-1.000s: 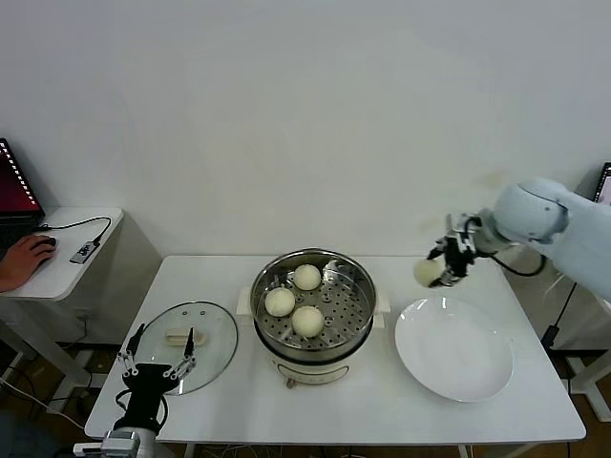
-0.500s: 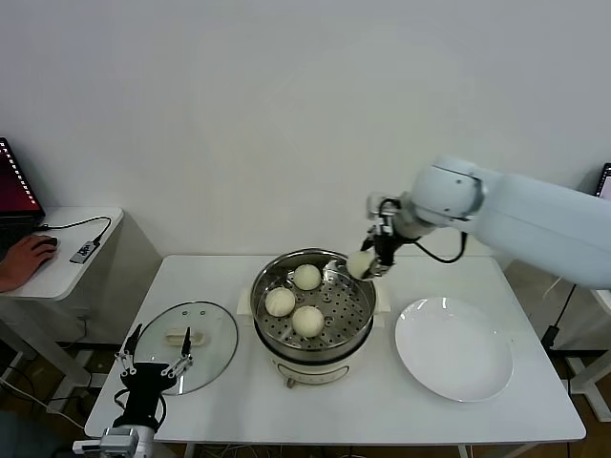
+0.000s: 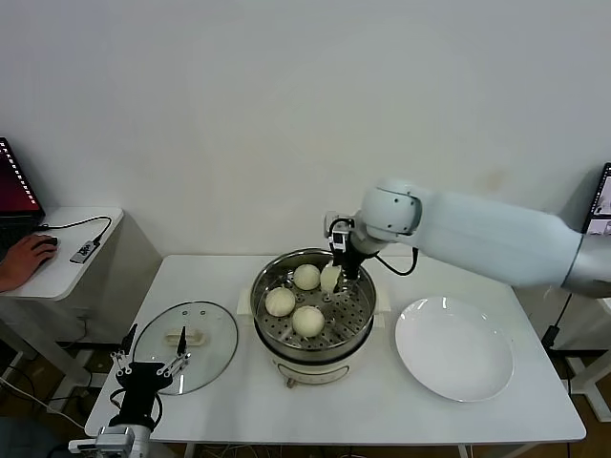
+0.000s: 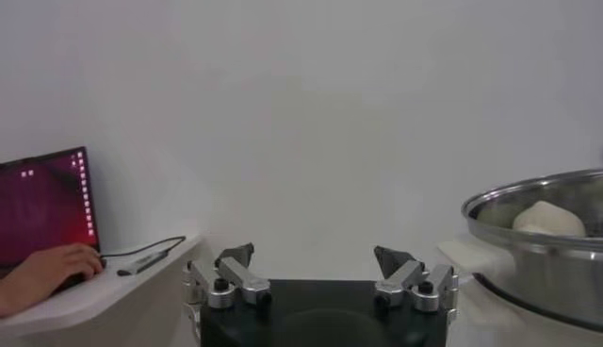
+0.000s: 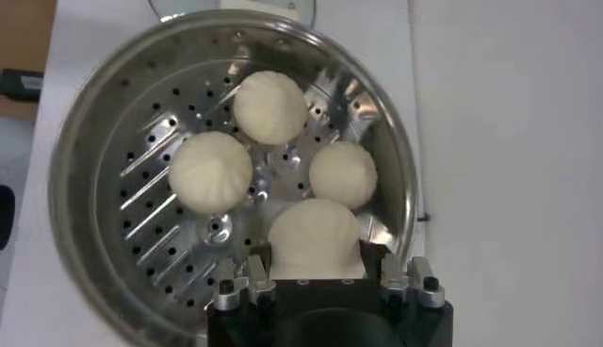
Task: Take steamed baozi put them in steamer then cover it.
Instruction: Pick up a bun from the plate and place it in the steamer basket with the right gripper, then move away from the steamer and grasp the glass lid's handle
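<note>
Head view shows the right gripper (image 3: 333, 270) reaching over the back of the steamer (image 3: 358, 329), its fingers closed on the fourth baozi (image 5: 314, 238), which hangs just above the perforated tray (image 5: 155, 226) beside the three buns (image 3: 306, 277) already lying there close together. The left gripper (image 3: 153, 368) waits well above the table's (image 3: 382, 401) near left edge, fingers spread wide and holding nothing, just in front of the glass lid (image 3: 215, 339) lying flat on the tabletop. Right of the steamer sits a bare white plate (image 3: 454, 348), and off to the left a side desk (image 3: 57, 272) carries a laptop (image 3: 17, 186) and a person's hand (image 3: 24, 258) before a plain white wall (image 3: 286, 114).
</note>
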`<state>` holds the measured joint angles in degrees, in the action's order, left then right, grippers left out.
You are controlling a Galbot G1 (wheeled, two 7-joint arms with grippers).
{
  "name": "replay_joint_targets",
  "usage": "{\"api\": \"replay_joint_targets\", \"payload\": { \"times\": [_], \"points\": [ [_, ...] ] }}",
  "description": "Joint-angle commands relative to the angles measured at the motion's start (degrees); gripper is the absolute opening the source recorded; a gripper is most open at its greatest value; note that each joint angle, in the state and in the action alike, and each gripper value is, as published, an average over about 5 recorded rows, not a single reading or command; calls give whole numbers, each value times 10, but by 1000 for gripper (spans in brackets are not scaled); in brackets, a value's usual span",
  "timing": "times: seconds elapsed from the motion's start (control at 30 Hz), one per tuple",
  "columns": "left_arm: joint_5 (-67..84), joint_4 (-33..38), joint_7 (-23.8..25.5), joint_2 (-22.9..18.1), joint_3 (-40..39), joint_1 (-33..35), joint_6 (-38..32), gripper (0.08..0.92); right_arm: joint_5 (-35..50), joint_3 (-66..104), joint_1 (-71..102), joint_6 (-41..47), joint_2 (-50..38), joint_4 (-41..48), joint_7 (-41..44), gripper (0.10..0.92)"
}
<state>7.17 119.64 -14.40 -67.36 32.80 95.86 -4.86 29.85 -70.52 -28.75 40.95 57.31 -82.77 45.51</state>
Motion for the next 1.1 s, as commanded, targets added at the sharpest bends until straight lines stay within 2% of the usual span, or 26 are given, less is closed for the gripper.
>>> {"api": "replay_joint_targets", "payload": {
  "times": [0.03, 0.5, 0.6, 0.77, 0.9, 1.0, 1.1],
  "points": [
    [0, -1, 0, 0, -1, -1, 0, 823, -17, -2, 40, 7, 29, 32, -10, 594],
    [-1, -2, 0, -2, -1, -1, -1, 823, -29, 13, 59, 7, 28, 38, -12, 606],
    [-1, -2, 0, -3, -1, 0, -2, 823, -37, 15, 50, 7, 18, 29, 2, 653],
    [-1, -4, 0, -5, -2, 0, -3, 823, -50, 27, 20, 6, -18, 1, 30, 783],
    [0, -4, 0, -4, -2, -1, -3, 823, -34, 43, -9, 3, -60, -44, 33, 820],
    [0, -4, 0, -5, -3, -3, -3, 823, -15, 68, -11, -2, -96, -81, 10, 822],
    [-1, -4, 1, -7, -6, -3, -6, 823, 27, 109, 23, -10, -140, -110, -76, 823]
  ]
}}
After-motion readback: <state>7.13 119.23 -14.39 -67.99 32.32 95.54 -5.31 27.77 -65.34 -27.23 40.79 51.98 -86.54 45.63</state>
